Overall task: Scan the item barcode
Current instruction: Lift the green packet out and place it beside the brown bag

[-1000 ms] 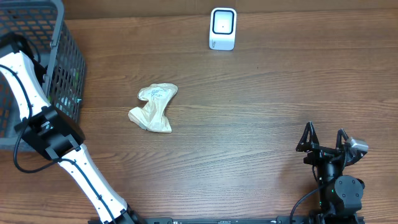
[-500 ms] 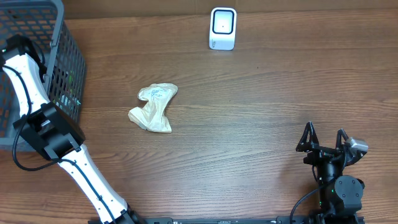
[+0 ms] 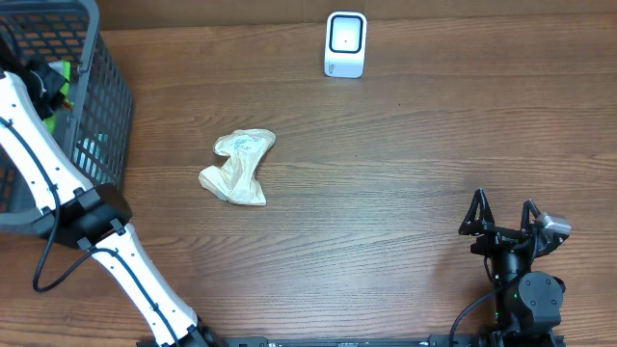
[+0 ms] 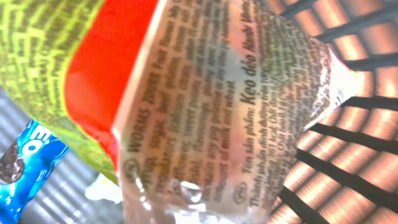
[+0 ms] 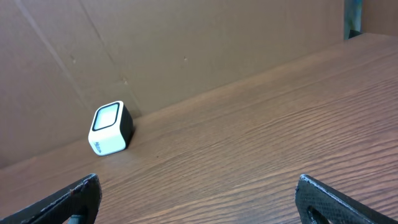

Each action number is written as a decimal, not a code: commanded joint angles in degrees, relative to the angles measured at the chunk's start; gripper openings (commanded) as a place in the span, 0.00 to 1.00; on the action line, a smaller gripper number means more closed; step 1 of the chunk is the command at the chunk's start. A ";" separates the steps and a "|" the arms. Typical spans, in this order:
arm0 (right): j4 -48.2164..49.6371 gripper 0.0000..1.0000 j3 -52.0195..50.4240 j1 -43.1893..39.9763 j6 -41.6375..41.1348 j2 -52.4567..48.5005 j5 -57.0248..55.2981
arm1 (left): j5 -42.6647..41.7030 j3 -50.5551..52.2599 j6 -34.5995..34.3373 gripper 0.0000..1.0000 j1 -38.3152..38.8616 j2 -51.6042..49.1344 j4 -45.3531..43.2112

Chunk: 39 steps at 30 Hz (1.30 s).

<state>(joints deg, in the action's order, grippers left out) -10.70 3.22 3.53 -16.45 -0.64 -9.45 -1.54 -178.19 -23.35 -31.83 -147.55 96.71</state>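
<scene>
At the near right corner of the wooden surface, the right fingers are standing spread wide and holding nothing. They are thin black wedges pointing toward the far edge. In the right wrist view their dark tips are framing the bare brown woodgrain.

Near the middle of the surface, somewhat toward the left edge, a crumpled beige bag is lying loose. It is soft and wrinkled, pinched into a waist, and nothing is touching it.

Along the left edge, the white left arm is reaching from the near edge up into a grey mesh basket sitting at the far left corner. Its walls are a plastic lattice of small square holes. Inside the basket, the left fingers are pressing together and pinching a gummy candy packet, which is showing as a yellow-green patch beside them from overhead.

In the left wrist view this glossy, crinkled film packet is filling nearly the whole frame. One face is lime green with a red band, and the other is silvery and covered in small dark print. A blue Oreo packet is peeking out beneath it, and the basket's dark slats are showing behind.

At the far edge, right of centre, a barcode scanner is standing well apart from everything else. It is a small white rounded box with a dark-rimmed square window.
</scene>
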 commanded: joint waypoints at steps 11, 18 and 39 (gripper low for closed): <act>0.26 1.00 0.04 0.37 0.17 0.48 -0.81 | -5.95 -1.81 5.38 0.04 4.07 19.67 0.11; 0.26 1.00 0.04 0.37 0.17 0.48 -0.81 | -5.99 -1.25 8.66 0.04 15.47 25.46 0.11; 0.26 1.00 0.04 0.37 0.17 0.48 -0.81 | 1.44 49.83 7.72 0.04 40.89 25.79 -1.88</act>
<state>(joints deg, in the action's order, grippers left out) -10.68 3.22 3.53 -16.45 -0.64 -9.47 -2.87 -133.97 -16.08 8.73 -122.28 95.94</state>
